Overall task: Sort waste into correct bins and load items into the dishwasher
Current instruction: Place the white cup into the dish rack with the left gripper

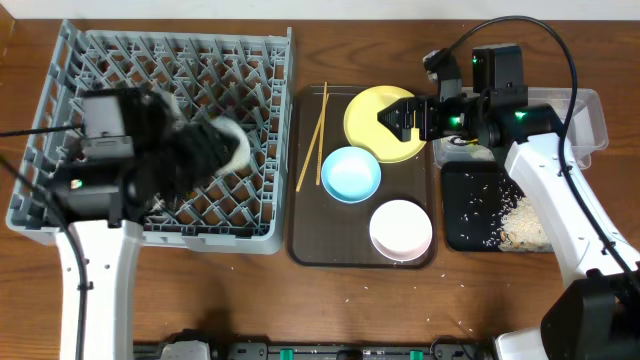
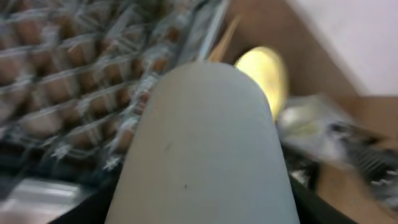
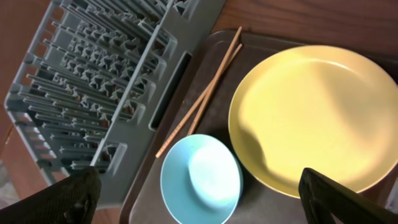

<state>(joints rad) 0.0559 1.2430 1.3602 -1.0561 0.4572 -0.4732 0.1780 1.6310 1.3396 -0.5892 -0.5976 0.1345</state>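
1. One small white cup (image 2: 205, 143) fills the left wrist view. It sits between the fingers of the left gripper (image 1: 220, 150), which look closed on it, though the overhead view is blurred there. It hangs over the grey dish rack (image 1: 150, 238). I judge it light, rigid and glossy, so it could slip; a firm hold across its wall suits it.
2. Chopsticks (image 1: 313, 140) lie crossed along the left edge of the brown tray (image 1: 300, 250). They are thin, stiff and likely to roll, so pinch both at mid-length.
3. Blue bowl (image 1: 350, 173) and white bowl (image 1: 401, 228) stand upright on that tray. They look smooth and breakable, so take them by the rim.
4. Yellow plate (image 1: 370, 135) lies flat on the tray. The right gripper (image 1: 395, 118) hovers above it, spread wide and holding nothing. Only the plate's rim offers a hold.
5. Rice (image 1: 520, 220) lies scattered in the black tray (image 1: 452, 240). Loose grains will not pinch well.
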